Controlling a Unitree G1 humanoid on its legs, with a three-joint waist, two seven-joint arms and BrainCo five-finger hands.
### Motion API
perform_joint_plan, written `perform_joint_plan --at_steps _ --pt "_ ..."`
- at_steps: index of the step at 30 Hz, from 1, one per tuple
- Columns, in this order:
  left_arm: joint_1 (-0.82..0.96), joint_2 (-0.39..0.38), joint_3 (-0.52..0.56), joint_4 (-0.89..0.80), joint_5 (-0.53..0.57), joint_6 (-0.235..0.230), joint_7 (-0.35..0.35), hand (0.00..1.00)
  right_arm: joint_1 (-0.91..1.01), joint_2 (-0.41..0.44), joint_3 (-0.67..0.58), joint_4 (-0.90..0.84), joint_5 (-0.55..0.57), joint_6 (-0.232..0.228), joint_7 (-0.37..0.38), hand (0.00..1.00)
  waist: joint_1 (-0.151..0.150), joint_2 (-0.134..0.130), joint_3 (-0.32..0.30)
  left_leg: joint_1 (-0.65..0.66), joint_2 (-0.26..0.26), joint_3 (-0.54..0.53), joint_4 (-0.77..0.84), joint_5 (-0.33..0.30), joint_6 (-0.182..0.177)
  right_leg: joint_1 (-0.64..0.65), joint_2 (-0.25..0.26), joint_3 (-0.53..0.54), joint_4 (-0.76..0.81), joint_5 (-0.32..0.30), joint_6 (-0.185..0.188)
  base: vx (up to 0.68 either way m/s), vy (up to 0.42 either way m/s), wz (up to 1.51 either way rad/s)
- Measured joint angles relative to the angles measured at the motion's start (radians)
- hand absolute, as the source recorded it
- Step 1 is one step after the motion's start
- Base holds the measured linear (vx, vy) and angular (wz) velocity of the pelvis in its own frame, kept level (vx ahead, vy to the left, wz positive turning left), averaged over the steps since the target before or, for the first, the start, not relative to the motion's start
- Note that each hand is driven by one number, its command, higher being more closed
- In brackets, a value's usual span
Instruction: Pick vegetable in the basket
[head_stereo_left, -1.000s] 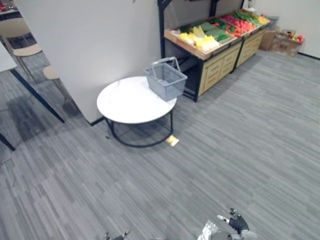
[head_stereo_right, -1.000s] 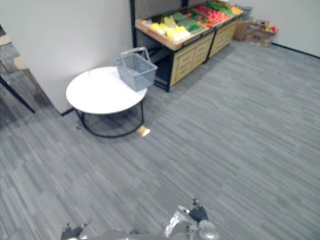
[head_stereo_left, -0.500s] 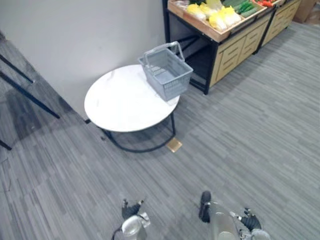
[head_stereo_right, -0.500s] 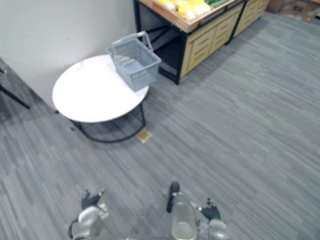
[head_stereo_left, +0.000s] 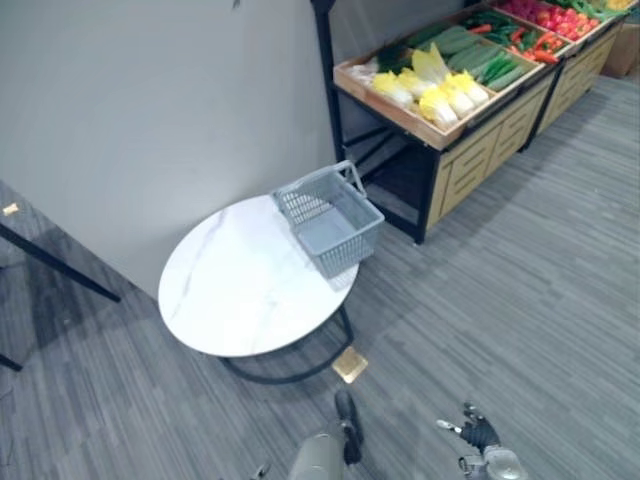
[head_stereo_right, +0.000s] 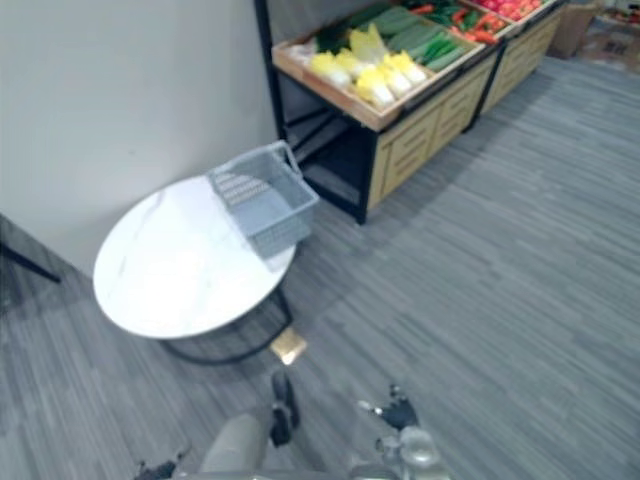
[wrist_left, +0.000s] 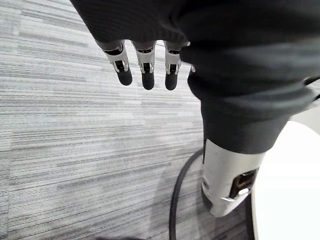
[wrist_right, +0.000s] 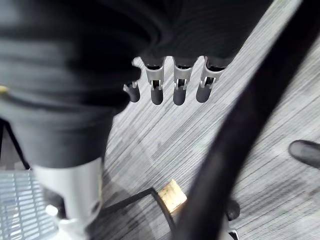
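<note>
Status: approach phase, nothing grasped. Left robot hand (wrist_left: 146, 70) is open, fingers straight and pointing down at the floor (wrist_left: 60, 150), nothing in it. Right robot hand (wrist_right: 177, 82) is the same: fingers straight, thumb apart, empty. Both hang low and well short of the basket (head_stereo_left: 347, 252), which I read as arms parked at the sides for walking, not reaching. The grey mesh basket sits on the round white surface (head_stereo_left: 230, 300), right at the rim closest to the produce stand (head_stereo_left: 397, 110). That is probably deliberate, so a pick from the stand needs only a short carry to the drop. The basket looks empty, its mesh bottom bare. The task's vegetables are all on the stand's sloped tray just beyond the basket: pale yellow cabbages (head_stereo_left: 440, 95) nearest the basket, green ones (head_stereo_left: 470, 45) past them, red ones (head_stereo_left: 545, 25) farthest off. The tray tilts toward the aisle, which I take as meant for easy reach from the front. A small tan block (head_stereo_left: 350, 364) lies on the floor by the surface's dark ring base, on the robot's side of the basket; footing should stay clear of it. My guess at the next move: close in on the stand side of the basket, then reach for a cabbage. The right robot hand is the likely pick, since it hangs on that side. Risk: the basket is near the rim, so a bump could tip it off.
</note>
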Motion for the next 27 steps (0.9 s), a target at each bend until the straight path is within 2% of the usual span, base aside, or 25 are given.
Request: perform_joint_plan --at_steps 1,2,3,4,5,6,7,8,9,10,11,13,14,15,16,17,18,20,21,22,23,24,25,26,27 --pt "0.005 0.001 0.004 0.0 0.0 0.003 0.0 0.0 0.003 0.002 0.006 -0.003 0.0 -0.003 0.004 0.0 0.005 -0.004 -0.013 0.002 -0.011 -0.002 0.003 0.05 0.044 0.0 -0.019 0.005 0.032 -0.023 0.015 0.64 0.242 -0.04" --pt "0.007 0.003 0.005 0.008 0.0 0.006 0.004 0.0 0.006 -0.003 0.017 -0.004 0.0 -0.008 0.008 0.0 0.015 -0.013 -0.022 0.03 -0.046 -0.011 -0.015 0.095 0.088 -0.042 -0.065 0.022 0.176 -0.041 0.026 0.5 0.207 -0.02" --pt "0.008 0.009 0.004 0.011 0.0 0.006 0.006 0.0 0.005 -0.003 0.025 -0.006 -0.001 -0.013 0.011 0.0 0.016 -0.025 -0.03 0.067 -0.073 -0.004 -0.045 0.099 0.086 -0.107 -0.105 0.041 0.355 -0.036 0.034 0.7 0.33 0.1" --pt "0.01 0.023 0.004 0.013 0.0 0.007 0.012 0.0 0.007 0.007 0.031 -0.016 -0.003 -0.017 0.018 0.0 0.01 -0.055 -0.034 0.125 -0.108 0.009 -0.068 0.102 0.091 -0.194 -0.17 0.061 0.606 0.028 0.038 0.57 0.282 0.16" --pt "0.008 0.034 0.003 0.014 0.0 0.008 0.016 0.0 0.009 0.016 0.043 -0.019 -0.008 -0.018 0.021 0.0 0.008 -0.075 -0.037 0.155 -0.13 0.008 -0.072 0.082 0.098 -0.228 -0.203 0.076 0.718 0.074 0.035 0.68 0.285 0.31" --pt "-0.001 0.049 -0.012 0.016 0.0 0.013 0.028 0.0 0.016 0.029 0.05 -0.024 -0.011 -0.02 0.028 0.0 0.001 -0.091 -0.039 0.215 -0.154 -0.012 -0.072 0.043 0.092 -0.287 -0.251 0.079 0.908 0.118 0.024 0.45 0.144 0.36" --pt "-0.014 0.051 -0.022 0.015 0.0 0.015 0.034 0.0 0.024 0.032 0.051 -0.03 -0.011 -0.022 0.03 0.0 -0.007 -0.089 -0.04 0.263 -0.162 -0.036 -0.07 0.027 0.091 -0.316 -0.271 0.058 0.991 0.112 0.013 0.63 0.154 0.65" --pt "-0.03 0.052 -0.036 0.009 0.0 0.015 0.038 0.0 0.033 0.032 0.054 -0.042 -0.011 -0.024 0.031 0.0 -0.026 -0.072 -0.044 0.308 -0.163 -0.074 -0.076 0.002 0.085 -0.352 -0.281 0.02 1.034 0.094 -0.007 0.5 0.093 0.79" --pt "-0.044 0.05 -0.042 -0.009 0.0 0.014 0.039 0.0 0.04 0.031 0.054 -0.057 -0.011 -0.024 0.031 0.0 -0.033 -0.069 -0.048 0.334 -0.163 -0.102 -0.082 -0.01 0.081 -0.39 -0.283 0.006 1.026 0.08 -0.023 0.58 0.063 1.01" --pt "-0.07 0.047 -0.054 -0.033 -0.001 0.013 0.04 0.0 0.042 0.031 0.054 -0.074 -0.011 -0.027 0.033 0.0 -0.039 -0.069 -0.045 0.367 -0.163 -0.136 -0.094 -0.015 0.072 -0.429 -0.283 -0.008 0.976 0.055 -0.005 0.36 -0.002 0.88" --pt "-0.079 0.045 -0.059 -0.048 -0.001 0.013 0.04 0.0 0.048 0.031 0.054 -0.075 -0.011 -0.029 0.037 0.0 -0.042 -0.068 -0.045 0.378 -0.162 -0.158 -0.093 -0.02 0.065 -0.449 -0.281 -0.008 0.931 0.047 -0.005 0.43 -0.039 0.87" --pt "-0.098 0.033 -0.074 -0.089 -0.005 0.012 0.041 0.0 0.045 0.028 0.051 -0.079 -0.009 -0.038 0.049 0.0 -0.046 -0.069 -0.044 0.416 -0.158 -0.217 -0.093 -0.038 0.036 -0.497 -0.268 0.032 0.716 0.05 -0.001 0.44 -0.115 0.87" --pt "-0.1 0.017 -0.076 -0.103 -0.009 0.011 0.045 0.0 0.043 0.031 0.052 -0.08 -0.008 -0.041 0.053 0.0 -0.046 -0.068 -0.043 0.431 -0.149 -0.242 -0.093 -0.054 0.018 -0.504 -0.246 0.077 0.545 0.065 0.021 0.36 -0.15 0.78" --pt "-0.1 0.015 -0.076 -0.11 -0.009 0.011 0.05 0.0 0.042 0.032 0.054 -0.081 -0.007 -0.043 0.054 0.0 -0.046 -0.066 -0.044 0.432 -0.143 -0.257 -0.092 -0.066 0.013 -0.502 -0.232 0.107 0.446 0.078 0.032 0.29 -0.182 0.77" --pt "-0.1 0.016 -0.076 -0.123 -0.01 0.008 0.053 0.0 0.041 0.039 0.054 -0.081 -0.006 -0.043 0.055 0.0 -0.044 -0.072 -0.042 0.431 -0.137 -0.29 -0.081 -0.095 0.01 -0.505 -0.212 0.172 0.294 0.105 0.072 0.21 -0.174 0.61" --pt "-0.1 0.016 -0.076 -0.124 -0.01 0.006 0.053 0.0 0.041 0.042 0.055 -0.081 -0.005 -0.043 0.057 0.0 -0.041 -0.078 -0.042 0.427 -0.138 -0.306 -0.07 -0.106 0.002 -0.506 -0.21 0.2 0.245 0.124 0.079 0.26 -0.273 0.83" --pt "-0.101 0.016 -0.075 -0.126 -0.011 0.005 0.057 0.0 0.046 0.045 0.055 -0.081 0.0 -0.043 0.063 0.0 -0.038 -0.088 -0.044 0.413 -0.137 -0.347 -0.027 -0.147 -0.012 -0.502 -0.209 0.258 0.172 0.162 0.086 0.28 -0.359 0.9" --pt "-0.082 0.019 -0.075 -0.142 -0.012 0.004 0.066 0.0 0.055 0.046 0.07 -0.077 0.001 -0.041 0.071 0.0 -0.03 -0.113 -0.046 0.403 -0.139 -0.408 0.034 -0.201 -0.037 -0.472 -0.222 0.255 0.149 0.169 0.084 0.33 -0.489 0.99" --pt "-0.074 0.025 -0.072 -0.143 -0.013 0.006 0.069 0.0 0.057 0.042 0.085 -0.068 0.0 -0.04 0.075 0.0 -0.024 -0.125 -0.056 0.393 -0.129 -0.454 0.064 -0.233 -0.066 -0.458 -0.226 0.208 0.159 0.255 0.089 0.3 -0.505 0.99" --pt "-0.065 0.009 -0.07 -0.142 -0.014 0.006 0.069 0.0 0.052 0.029 0.088 -0.061 0.001 -0.04 0.075 0.0 -0.024 -0.097 -0.066 0.38 -0.09 -0.482 0.076 -0.247 -0.08 -0.453 -0.201 0.163 0.169 0.271 0.075 0.37 -0.589 1.08" --pt "-0.051 -0.017 -0.07 -0.142 -0.019 0.005 0.07 0.0 0.044 0.013 0.094 -0.058 0.001 -0.038 0.075 0.0 -0.021 -0.056 -0.08 0.354 -0.029 -0.513 0.085 -0.257 -0.097 -0.443 -0.151 0.108 0.148 0.261 0.046 0.25 -0.345 0.79" --pt "-0.044 -0.02 -0.075 -0.133 -0.023 0.007 0.072 0.0 0.042 0.005 0.094 -0.058 0.001 -0.038 0.075 0.0 -0.021 -0.035 -0.084 0.341 -0.006 -0.527 0.084 -0.255 -0.106 -0.438 -0.132 0.078 0.14 0.265 0.035 0.3 -0.394 0.94" --pt "-0.043 -0.021 -0.066 -0.127 -0.042 0.007 0.073 0.0 0.025 -0.007 0.092 -0.057 0.002 -0.038 0.075 0.0 -0.032 -0.013 -0.087 0.323 0.033 -0.526 0.078 -0.229 -0.146 -0.421 -0.108 0.017 0.128 0.264 0.015 0.32 -0.384 1.17" --pt "-0.051 -0.023 -0.045 -0.127 -0.054 0.005 0.078 0.0 0.025 -0.014 0.086 -0.047 0.002 -0.038 0.074 0.0 -0.037 -0.011 -0.082 0.32 0.052 -0.5 0.067 -0.19 -0.17 -0.391 -0.103 -0.04 0.115 0.253 -0.004 0.29 -0.363 1.24" --pt "-0.055 -0.024 -0.038 -0.124 -0.057 0.005 0.08 0.0 0.025 -0.016 0.082 -0.034 0.002 -0.037 0.073 0.0 -0.036 -0.017 -0.078 0.321 0.056 -0.483 0.063 -0.166 -0.174 -0.373 -0.105 -0.062 0.11 0.249 -0.01 0.22 -0.317 1.3"
